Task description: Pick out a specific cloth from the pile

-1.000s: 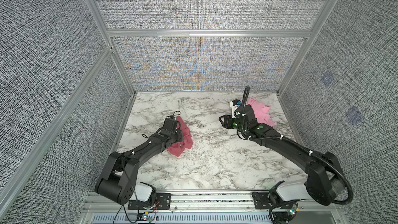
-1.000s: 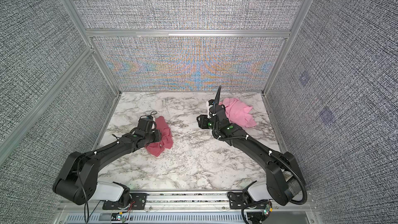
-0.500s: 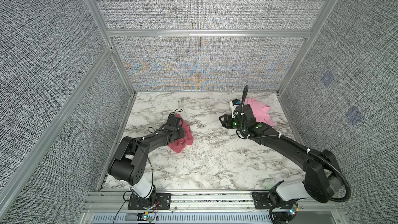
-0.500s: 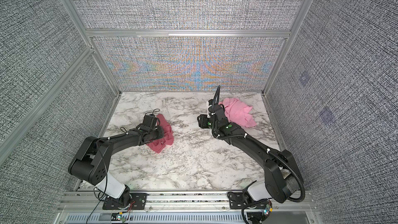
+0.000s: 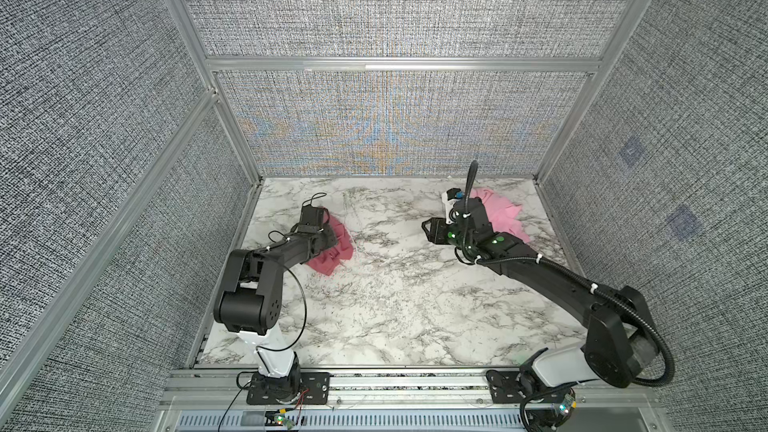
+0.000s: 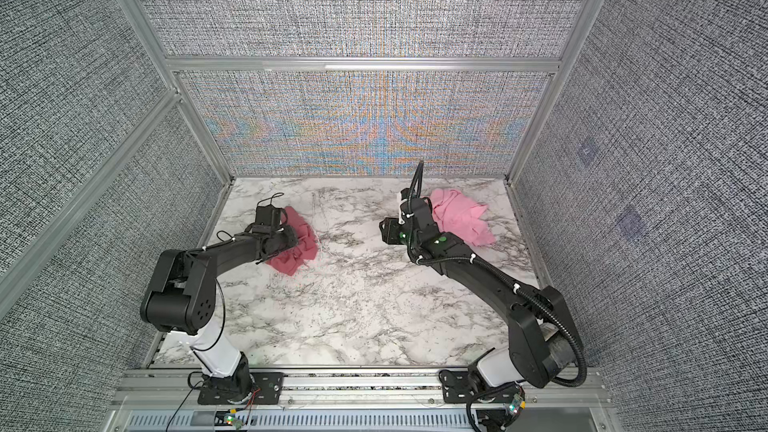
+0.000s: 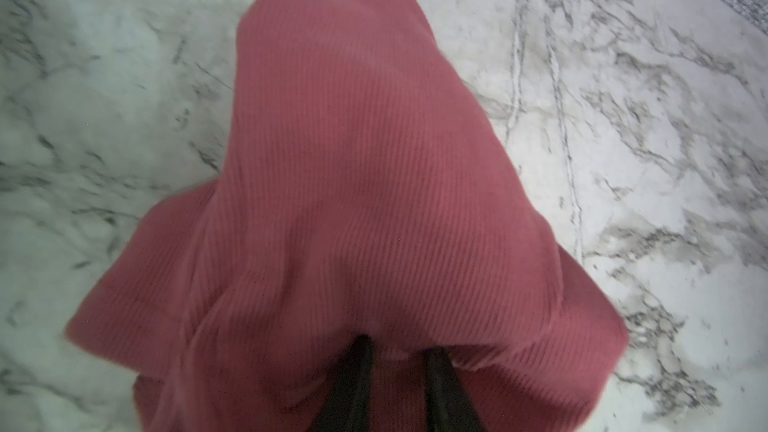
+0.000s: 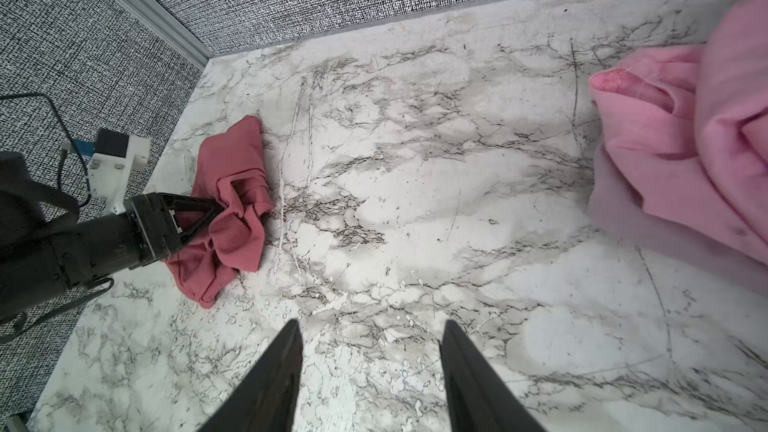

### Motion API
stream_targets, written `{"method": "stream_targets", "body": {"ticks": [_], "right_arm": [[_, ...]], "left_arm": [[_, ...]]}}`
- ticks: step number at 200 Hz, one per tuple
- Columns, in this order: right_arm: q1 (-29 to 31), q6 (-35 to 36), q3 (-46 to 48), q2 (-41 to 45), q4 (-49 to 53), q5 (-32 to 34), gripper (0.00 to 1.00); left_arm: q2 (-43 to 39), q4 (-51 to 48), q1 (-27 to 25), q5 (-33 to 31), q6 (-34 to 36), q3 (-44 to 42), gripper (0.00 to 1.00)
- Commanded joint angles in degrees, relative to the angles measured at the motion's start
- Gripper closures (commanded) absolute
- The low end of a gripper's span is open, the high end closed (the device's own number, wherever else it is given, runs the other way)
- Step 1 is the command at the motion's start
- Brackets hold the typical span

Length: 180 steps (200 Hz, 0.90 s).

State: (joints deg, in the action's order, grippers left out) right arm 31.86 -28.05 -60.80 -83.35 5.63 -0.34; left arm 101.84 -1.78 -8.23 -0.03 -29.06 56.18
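Observation:
The cloth (image 5: 340,248) (image 6: 302,252), a ribbed dusty rose-red piece, lies crumpled on the marble at the left in both top views. My left gripper (image 5: 330,241) (image 6: 292,243) is shut on a fold of it; in the right wrist view its fingertips (image 8: 216,214) pinch the fabric. The cloth (image 7: 374,151) takes up the middle of the left wrist view and lies beneath the left gripper (image 7: 399,351). The pile (image 5: 505,216) (image 6: 461,220) (image 8: 685,151) of light pink fabric sits at the back right. My right gripper (image 5: 428,229) (image 6: 384,229) (image 8: 372,322) stands open over bare marble, left of the pile.
Grey fabric walls with aluminium posts (image 5: 253,184) close the marble table (image 5: 415,305) on three sides. A metal rail (image 5: 395,380) carrying both arm bases runs along the front edge. Bare marble lies between the cloth and the pile.
My left arm has drawn back and raised its elbow, dragging the cloth a little toward the back left. The right arm has stayed still.

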Motion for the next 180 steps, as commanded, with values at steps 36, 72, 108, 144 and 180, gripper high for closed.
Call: {"method": "stream_targets", "body": {"ticks": [36,72,108,144,180], "right_arm": [[0.0,0.7,-2.3,0.2,1.9,1.7,0.45],[0.0,0.9,-2.8,0.3,2.6,3.1,0.45],[0.0,0.8,-2.6,0.5,1.5,3.7,0.45],[-1.1,2.8,-2.2,1.6,1.2,5.8,0.45],[-5.7,6.8,1.6,5.2,0.1,9.6,0.44]], "left_arm": [[7.0,0.1,8.8,4.0,1.9,8.5,0.73],[10.5,-1.9,12.4,5.9,3.5,14.3,0.73],[6.2,-1.8,12.3,6.8,4.1,12.9,0.74],[-4.2,-2.1,9.3,3.4,4.2,7.0,0.73],[-16.2,2.7,1.6,-5.5,7.2,-2.4,0.7]]}}
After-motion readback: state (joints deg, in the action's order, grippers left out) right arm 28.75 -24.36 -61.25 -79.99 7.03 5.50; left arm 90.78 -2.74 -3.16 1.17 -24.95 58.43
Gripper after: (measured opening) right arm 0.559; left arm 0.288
